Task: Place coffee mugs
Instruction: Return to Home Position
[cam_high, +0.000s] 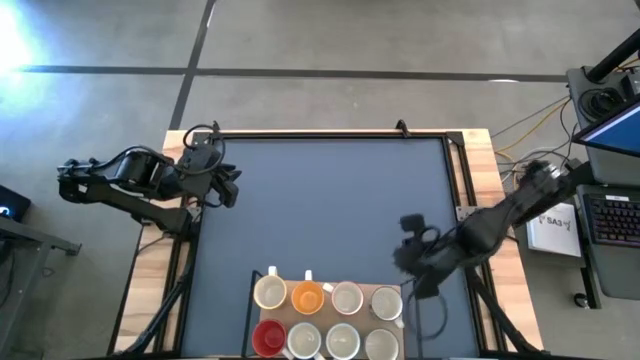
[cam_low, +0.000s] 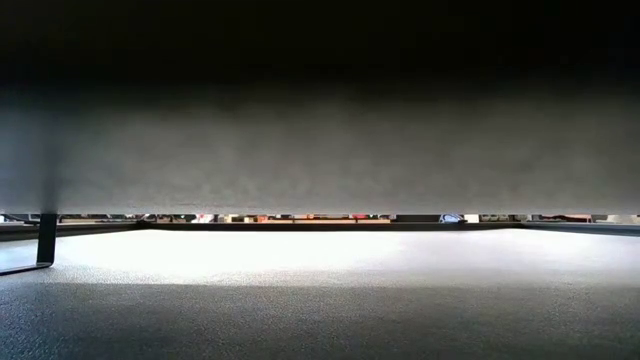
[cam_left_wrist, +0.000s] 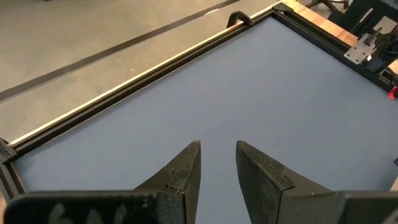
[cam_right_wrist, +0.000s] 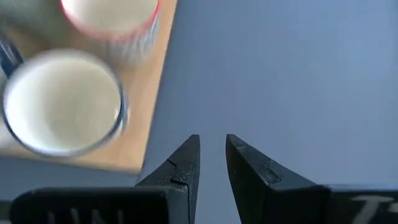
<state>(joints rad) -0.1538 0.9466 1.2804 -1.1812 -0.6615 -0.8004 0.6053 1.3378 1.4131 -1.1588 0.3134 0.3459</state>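
Eight coffee mugs (cam_high: 346, 298) stand upright, mouths up, in two left-to-right rows of four on a wooden board (cam_right_wrist: 148, 118) at bottom centre, the right gripper (cam_right_wrist: 212, 138) just right of them, the left gripper (cam_left_wrist: 217, 146) upper left, both slightly parted and empty above the blue-grey mat (cam_high: 330, 200), grey floor (cam_high: 350, 40) beyond.

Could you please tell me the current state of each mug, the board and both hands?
wooden board: carries all eight mugs, two rows of four.
orange mug: upright on the wooden board.
red mug: upright on the wooden board.
white mugs: six, all upright on the wooden board.
left hand: slightly open, empty, near the table left edge.
right hand: slightly open, empty, beside the wooden board.
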